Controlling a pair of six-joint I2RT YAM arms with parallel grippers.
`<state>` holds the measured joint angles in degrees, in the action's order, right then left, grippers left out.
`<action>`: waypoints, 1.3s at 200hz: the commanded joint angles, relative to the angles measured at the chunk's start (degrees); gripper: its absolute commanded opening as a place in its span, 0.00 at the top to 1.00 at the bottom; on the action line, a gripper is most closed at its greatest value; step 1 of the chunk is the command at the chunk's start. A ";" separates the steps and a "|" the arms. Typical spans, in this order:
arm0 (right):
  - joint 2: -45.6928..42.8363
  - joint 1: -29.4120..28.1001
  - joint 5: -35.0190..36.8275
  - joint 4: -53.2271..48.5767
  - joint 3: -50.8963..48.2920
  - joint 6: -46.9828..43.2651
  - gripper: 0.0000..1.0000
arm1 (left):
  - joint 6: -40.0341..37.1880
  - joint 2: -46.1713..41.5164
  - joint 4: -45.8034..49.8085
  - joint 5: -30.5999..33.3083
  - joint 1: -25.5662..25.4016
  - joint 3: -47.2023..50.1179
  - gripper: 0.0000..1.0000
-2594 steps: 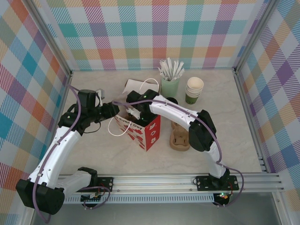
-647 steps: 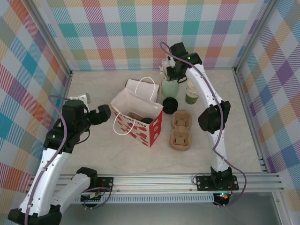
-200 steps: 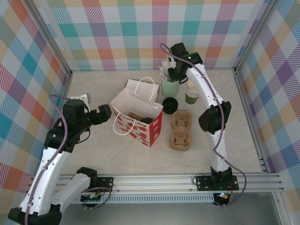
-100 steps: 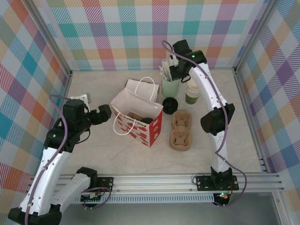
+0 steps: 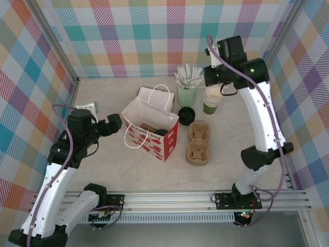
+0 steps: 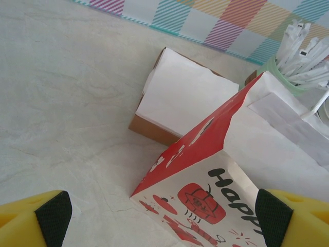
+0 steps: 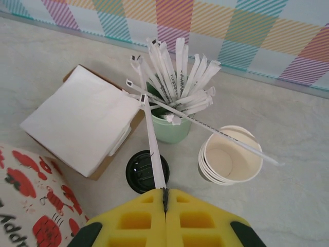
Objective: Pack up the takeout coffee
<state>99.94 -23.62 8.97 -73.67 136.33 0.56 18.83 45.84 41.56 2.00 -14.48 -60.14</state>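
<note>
I see the takeout coffee (image 7: 147, 171) upright in the bag, my right gripper's jaws together on a white stick (image 7: 153, 139); my left gripper (image 6: 159, 218), jaws apart, sits beside the bag (image 5: 168, 146)

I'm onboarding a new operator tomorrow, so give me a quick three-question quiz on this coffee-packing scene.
1. True or false: the black-lidded dark-green paper cup already stands inside the red-and-white paper bag.
2. What do the right jaws pinch? A) a white wrapped stick B) a napkin C) a lid
3. Fill in: the left jaws, beside the bag, stand ____.
Key: 1 true, it stands inside the bag; 2 A; 3 open.
</note>
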 commanded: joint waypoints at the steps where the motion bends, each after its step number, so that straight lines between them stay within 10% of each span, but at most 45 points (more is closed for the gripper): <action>1: -0.91 -0.34 -0.63 2.26 -1.86 -0.83 0.93 | 0.10 0.08 -1.53 -1.03 -0.02 -1.82 0.06; 77: -8.03 -0.32 -3.75 -2.22 1.48 1.52 0.93 | -0.40 -0.32 -1.01 -0.33 -0.04 -2.61 0.06; 188: -24.29 -0.72 -33.22 -4.46 -9.24 7.04 0.95 | -0.37 -0.25 -1.53 0.89 -0.03 -2.88 0.06; 260: -13.95 -11.02 -22.33 -5.21 -7.78 5.53 0.95 | 2.98 0.65 -1.86 -1.60 -0.05 -2.18 0.06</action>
<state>82.19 -31.33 -17.76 -77.80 124.86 6.66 19.84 46.24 41.60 1.80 -14.50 -61.06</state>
